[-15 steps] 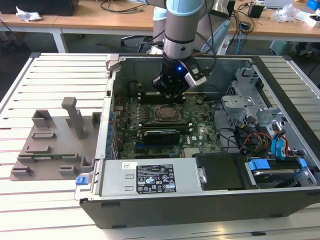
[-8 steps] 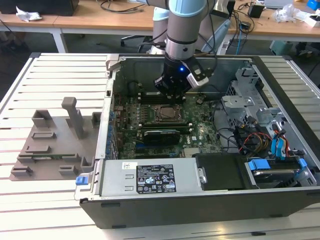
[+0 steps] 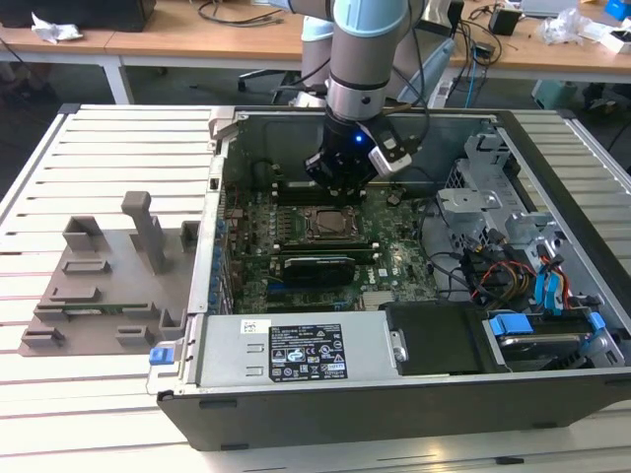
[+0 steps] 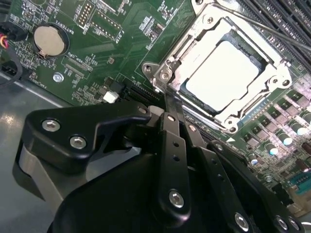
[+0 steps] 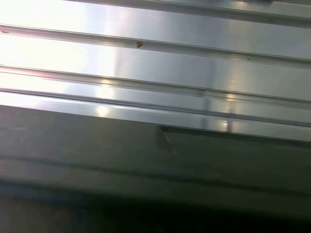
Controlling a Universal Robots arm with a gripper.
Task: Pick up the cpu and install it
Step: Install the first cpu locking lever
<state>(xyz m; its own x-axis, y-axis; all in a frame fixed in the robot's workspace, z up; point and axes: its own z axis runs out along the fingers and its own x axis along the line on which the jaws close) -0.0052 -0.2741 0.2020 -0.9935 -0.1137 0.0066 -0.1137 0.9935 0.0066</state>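
In the exterior view the gripper (image 3: 340, 182) hangs inside the open computer case (image 3: 552, 394) on the slatted table (image 3: 99, 148), just above the motherboard socket frame (image 3: 324, 225). The second wrist view shows the cpu (image 4: 227, 73) seated flat within that frame (image 4: 167, 73); the jaws look pressed together, holding nothing.

The computer case (image 3: 394, 394) lies open on the slatted table (image 3: 99, 148), in the middle and right of the exterior view. The motherboard (image 3: 296, 246) lies inside it, left of the drive cage (image 3: 473, 197). The cpu (image 4: 227, 76) sits in the socket frame (image 4: 165, 73), at the upper right of the second wrist view. The gripper (image 3: 340, 182) hangs just behind the socket. A fixture (image 3: 108, 276) lies on the table, left of the case.
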